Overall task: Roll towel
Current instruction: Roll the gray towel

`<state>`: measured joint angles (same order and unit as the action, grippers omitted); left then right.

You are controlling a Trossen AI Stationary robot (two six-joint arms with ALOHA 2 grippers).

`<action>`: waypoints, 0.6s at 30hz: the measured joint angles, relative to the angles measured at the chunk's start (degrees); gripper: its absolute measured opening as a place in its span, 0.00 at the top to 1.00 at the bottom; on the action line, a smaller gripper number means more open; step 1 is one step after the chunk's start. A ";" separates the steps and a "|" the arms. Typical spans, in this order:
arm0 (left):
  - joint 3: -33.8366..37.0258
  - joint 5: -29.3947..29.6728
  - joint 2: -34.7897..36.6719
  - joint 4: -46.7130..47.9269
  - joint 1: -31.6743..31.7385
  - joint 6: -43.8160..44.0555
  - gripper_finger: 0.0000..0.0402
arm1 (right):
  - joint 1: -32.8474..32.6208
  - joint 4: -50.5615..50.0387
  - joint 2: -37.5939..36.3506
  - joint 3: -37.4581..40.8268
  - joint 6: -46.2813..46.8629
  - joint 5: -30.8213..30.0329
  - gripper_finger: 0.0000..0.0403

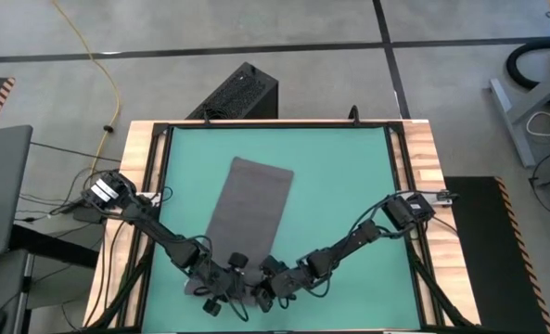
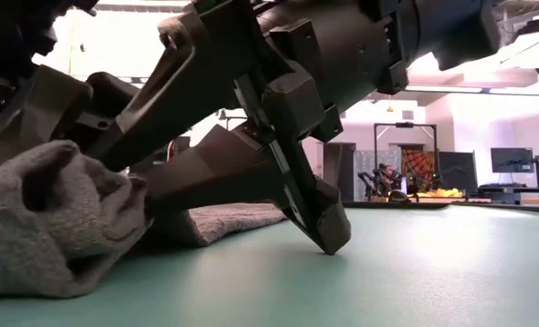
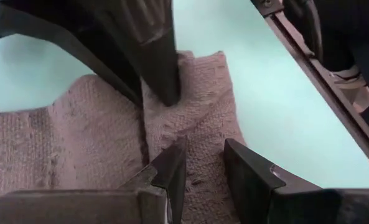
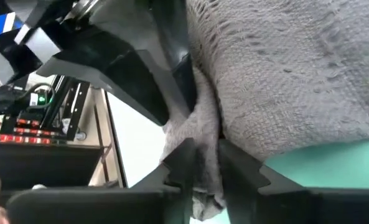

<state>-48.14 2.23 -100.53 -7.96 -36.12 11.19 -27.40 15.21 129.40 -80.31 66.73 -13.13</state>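
high view: both grippers meet at the near end of the towel (image 1: 249, 211) on the green mat (image 1: 349, 176), starting the roll.
left gripper (image 3: 203, 168) has its jaws set narrowly around a fold of cloth, apparently pinching it so the edge can turn over; right gripper (image 4: 204, 163) has a bunched ridge between its fingers, grip looks loose, can't tell if it holds. far end lies flat toward mat centre. arms hide the near edge from above; white tag not visible; low view mostly blocked by arm.
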 joint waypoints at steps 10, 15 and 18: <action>1.75 -2.02 0.07 -0.59 0.02 2.13 0.75 | 0.61 -13.45 -8.66 0.26 -9.82 -0.58 0.63; 1.75 -4.05 0.07 -0.67 0.02 2.69 0.75 | 1.13 -26.62 -13.90 0.21 -14.81 -10.89 0.63; 1.82 -5.33 0.07 -1.39 0.02 3.11 0.75 | 3.25 -29.89 -14.93 0.22 -17.84 -14.47 0.65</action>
<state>-46.33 -3.10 -100.47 -9.35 -36.10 14.30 -24.14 -14.68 114.47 -80.09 48.90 -27.60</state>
